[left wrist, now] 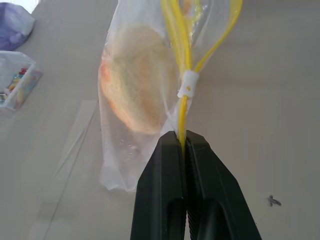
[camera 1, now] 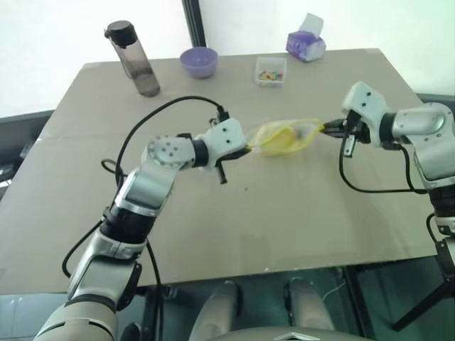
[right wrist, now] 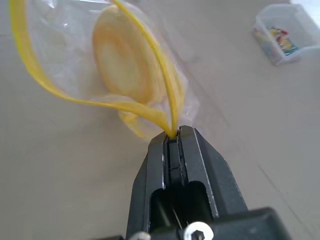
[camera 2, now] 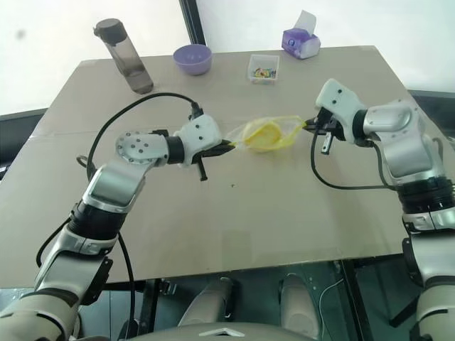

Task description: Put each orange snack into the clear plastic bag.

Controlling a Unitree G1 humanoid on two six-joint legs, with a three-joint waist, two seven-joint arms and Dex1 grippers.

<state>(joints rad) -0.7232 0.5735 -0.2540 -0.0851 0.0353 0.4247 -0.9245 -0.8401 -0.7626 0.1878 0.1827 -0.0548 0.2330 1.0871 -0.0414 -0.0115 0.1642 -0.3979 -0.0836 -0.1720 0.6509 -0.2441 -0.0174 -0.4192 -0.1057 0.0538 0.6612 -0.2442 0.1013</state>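
The clear plastic bag [camera 1: 284, 136] hangs above the middle of the table, stretched between both grippers. Inside it sits the orange snack [left wrist: 137, 77], a round orange-yellow bun, also seen through the film as the snack [right wrist: 125, 55]. My left gripper [left wrist: 183, 137] is shut on the bag's yellow seal strip at one end. At the other end my right gripper [right wrist: 172, 135] is shut on the same strip. The strip [right wrist: 75, 97] bows apart between the two ends, so the bag's mouth gapes.
Along the table's far edge stand a dark water bottle [camera 1: 134, 58], a purple bowl [camera 1: 199, 62], a small clear box of colourful bits [camera 1: 271, 71] and a purple tissue pack [camera 1: 306, 42]. The brown tabletop [camera 1: 234, 213] lies below the bag.
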